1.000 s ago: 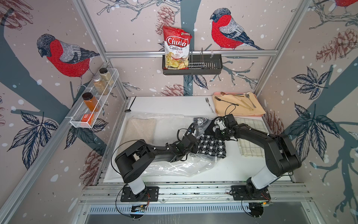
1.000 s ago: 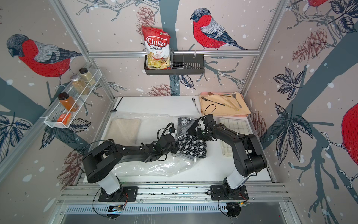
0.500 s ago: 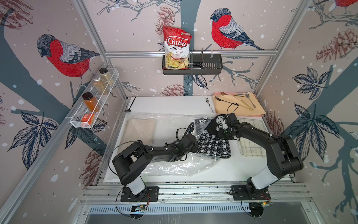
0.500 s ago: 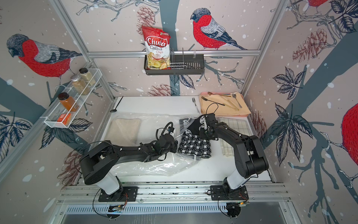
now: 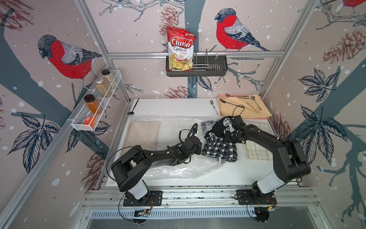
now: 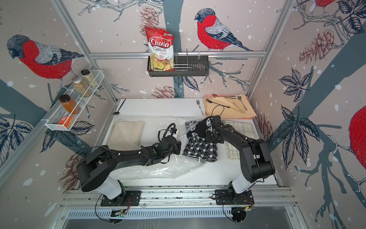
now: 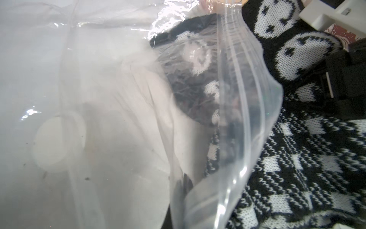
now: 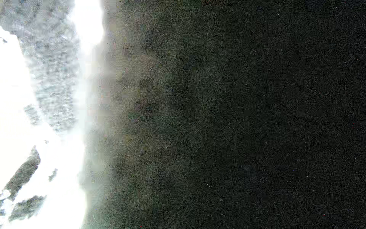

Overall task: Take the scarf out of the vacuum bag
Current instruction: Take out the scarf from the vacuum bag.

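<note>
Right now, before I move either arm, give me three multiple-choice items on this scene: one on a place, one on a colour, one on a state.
1. Where does the fork lie?
A) on the table beside the tray
B) on the tray
C) in the wall basket

2. What colours is the scarf?
A) red and grey
B) black and white
C) plain beige

3. How far out of the bag is the scarf?
A) sealed inside
B) hanging from the rail
C) mostly out, past the open mouth, gripped by the right tool

Answers:
1. A, the fork rests on bare white tabletop next to the tray's edge.
2. B, both top views show a black and white knit pattern.
3. C, most of it lies on the table beyond the plastic, its raised end at the right tool.
</note>
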